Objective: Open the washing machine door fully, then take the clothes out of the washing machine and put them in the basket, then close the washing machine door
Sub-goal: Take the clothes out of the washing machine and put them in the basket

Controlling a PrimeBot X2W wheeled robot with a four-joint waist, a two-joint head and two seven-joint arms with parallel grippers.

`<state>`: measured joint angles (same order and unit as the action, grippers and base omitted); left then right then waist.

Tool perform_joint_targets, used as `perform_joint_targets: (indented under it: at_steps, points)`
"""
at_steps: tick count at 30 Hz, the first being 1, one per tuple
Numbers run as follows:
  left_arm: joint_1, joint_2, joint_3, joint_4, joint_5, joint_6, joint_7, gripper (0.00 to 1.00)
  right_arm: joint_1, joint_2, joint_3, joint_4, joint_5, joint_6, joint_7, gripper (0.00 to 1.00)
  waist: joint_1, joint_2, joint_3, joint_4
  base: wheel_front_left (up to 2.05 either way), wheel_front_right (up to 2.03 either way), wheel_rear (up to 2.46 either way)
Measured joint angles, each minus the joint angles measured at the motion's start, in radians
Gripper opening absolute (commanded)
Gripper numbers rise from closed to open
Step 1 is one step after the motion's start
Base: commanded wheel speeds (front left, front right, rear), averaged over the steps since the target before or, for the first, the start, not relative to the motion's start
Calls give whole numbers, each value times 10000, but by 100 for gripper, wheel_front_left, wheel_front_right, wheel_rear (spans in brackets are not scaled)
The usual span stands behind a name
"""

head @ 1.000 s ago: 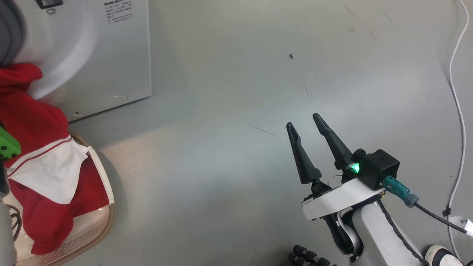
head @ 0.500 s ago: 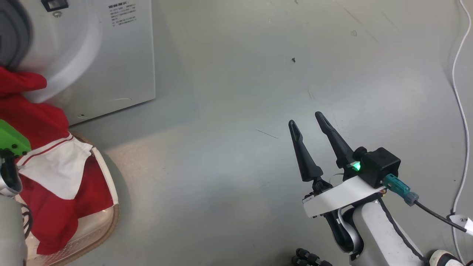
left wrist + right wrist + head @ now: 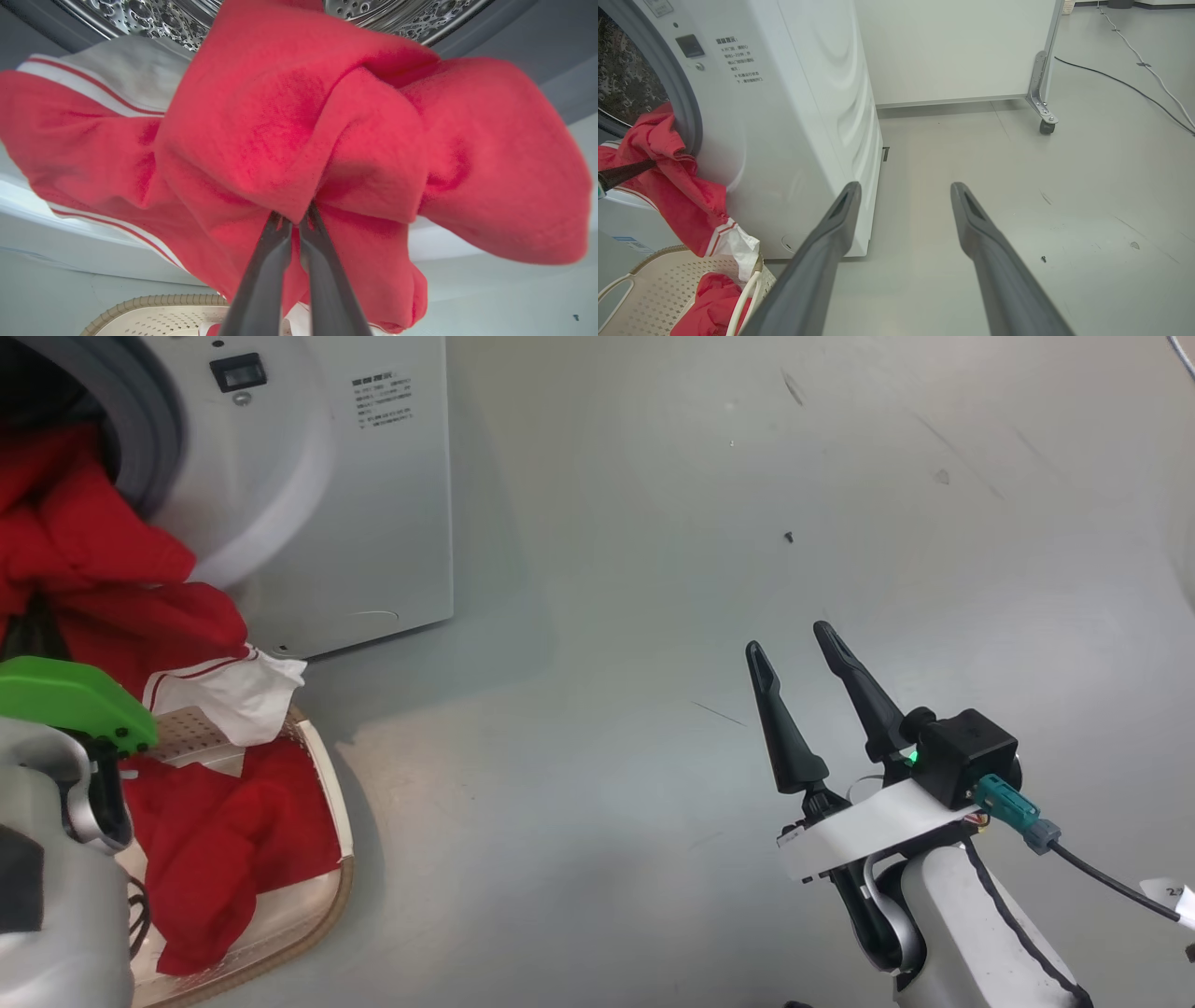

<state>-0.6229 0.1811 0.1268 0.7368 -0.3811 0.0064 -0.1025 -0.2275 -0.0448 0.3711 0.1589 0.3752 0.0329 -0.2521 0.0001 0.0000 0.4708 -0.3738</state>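
The left gripper (image 3: 294, 218) is being held clamped on a fold of the clothes (image 3: 289, 116) — red fabric is being pinched between its two dark fingers right at the mouth of the steel drum (image 3: 154, 18). The garment is hanging half out of the washing machine (image 3: 808, 116), its bulk bunching over the grey gasket (image 3: 154, 439), while a white panel (image 3: 233, 695) with striped trim is drooping down the white front onto the rim of the basket (image 3: 654, 289). The basket is sitting on the floor (image 3: 607, 709) just beside the machine's front, and a second red piece (image 3: 224, 840) is lying inside it. Over on the other side, the right gripper (image 3: 789, 637) is being held wide and empty — fingers well apart, hovering above bare grey floor, well away from the machine and the basket.
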Motion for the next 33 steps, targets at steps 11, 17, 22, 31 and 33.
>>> perform_joint_targets:
  at_steps: [11, 17, 22, 31, 33]
  points:
    - [591, -211, -619, -58, 581, -380, -1189, 0, 117, -6, -268, 263, -268, 100, 0, 100, 0, 0, -810, 820, 0, 0, 0]
    - [740, -328, -984, -460, 932, -483, -1373, 0, 312, -17, -458, 355, -445, 117, 0, 100, 0, 0, -1252, 1338, 0, 0, 0]
    - [981, -479, -1175, -928, 1191, -485, -1465, 0, 537, -59, -508, 433, -558, 188, 0, 100, 0, 0, -1558, 1780, 0, 0, 0]
    - [1512, -694, -1204, -2015, 1256, -568, -1467, 0, 744, -104, -627, 545, -700, 282, 0, 100, 0, 0, -2063, 2469, 0, 0, 0]
    - [1637, -706, -1231, -2268, 1283, -570, -1467, 0, 753, -104, -627, 556, -702, 313, 0, 100, 0, 0, -2151, 2555, 0, 0, 0]
